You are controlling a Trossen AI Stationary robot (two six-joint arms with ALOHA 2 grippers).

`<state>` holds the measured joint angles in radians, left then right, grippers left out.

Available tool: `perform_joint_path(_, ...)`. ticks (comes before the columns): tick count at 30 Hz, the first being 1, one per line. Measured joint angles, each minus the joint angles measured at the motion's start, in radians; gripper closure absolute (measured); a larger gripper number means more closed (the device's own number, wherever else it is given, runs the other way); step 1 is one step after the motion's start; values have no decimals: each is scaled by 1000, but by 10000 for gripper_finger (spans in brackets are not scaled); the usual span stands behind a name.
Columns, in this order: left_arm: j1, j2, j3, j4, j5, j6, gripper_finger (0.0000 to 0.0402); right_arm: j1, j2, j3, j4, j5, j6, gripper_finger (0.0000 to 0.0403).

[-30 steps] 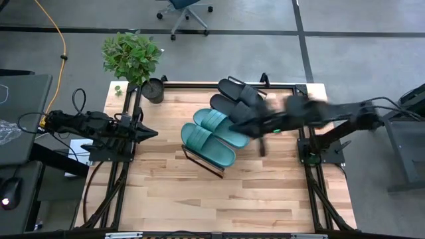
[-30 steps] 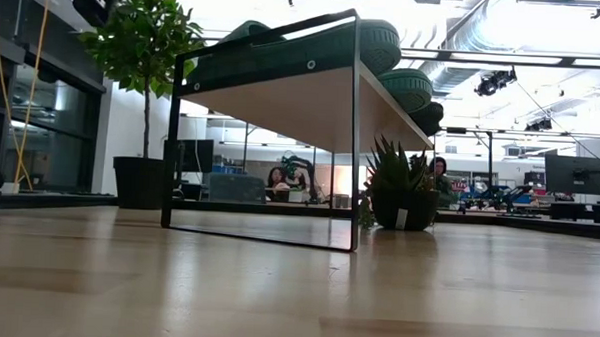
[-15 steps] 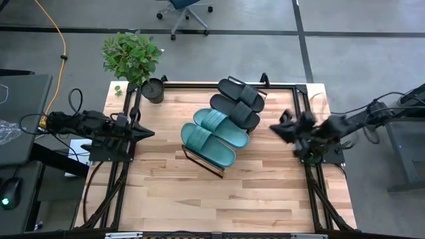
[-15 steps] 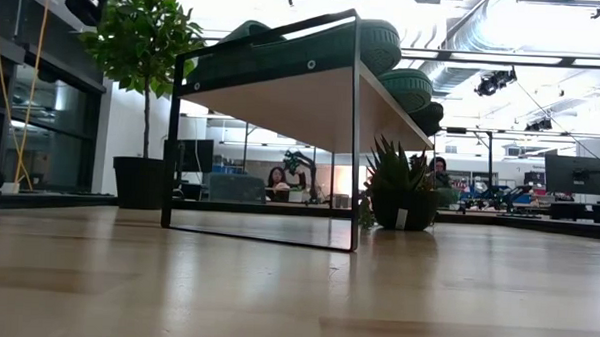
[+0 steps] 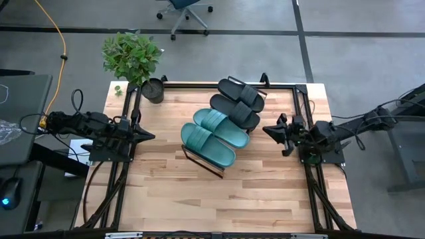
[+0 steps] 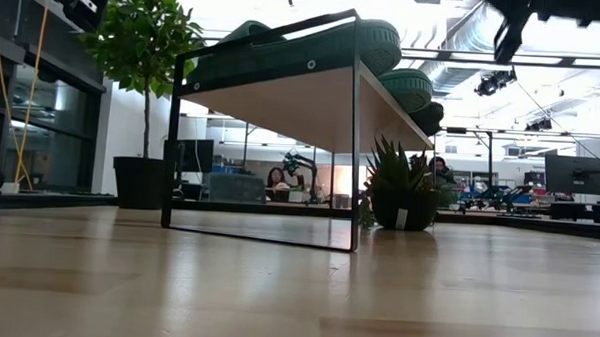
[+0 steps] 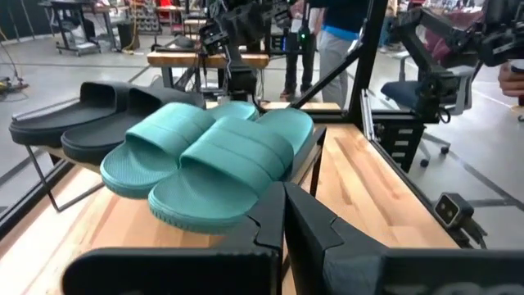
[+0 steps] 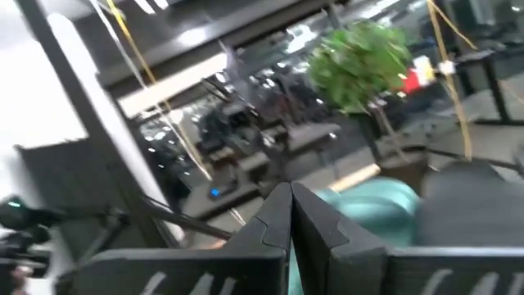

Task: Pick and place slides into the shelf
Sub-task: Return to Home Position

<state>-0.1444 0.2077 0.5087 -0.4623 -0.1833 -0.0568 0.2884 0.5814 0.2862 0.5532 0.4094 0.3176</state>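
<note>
High view: two black, two teal slides (image 5: pixel 216 136) shelved; left tool (image 5: pixel 151 135), right tool (image 5: pixel 267 129) closed.

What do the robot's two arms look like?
Both are dark, nearly black and jointed. The left arm and the right arm each trail loose black cables and end in two flat, pointed black jaws.

A second ago the right arm (image 5: pixel 335 131) stretched over the slides (image 5: pixel 219 129) at mid-frame. Now it has folded back to the right edge of the surface (image 5: pixel 199 199), with the right pincer (image 5: pixel 275 132) clear of the shelf (image 5: pixel 202 162). In the low view it has come into the upper right corner.
</note>
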Motion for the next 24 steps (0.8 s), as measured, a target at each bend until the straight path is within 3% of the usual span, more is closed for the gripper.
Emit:
perform_joint_path(12,0,0,0,-21,15,-54,402,-203,-90,-190,168,-97,1,403)
perform_joint_path(24,0,0,0,-101,24,-94,402,-328,-132,-212,52,-174,-76,403)
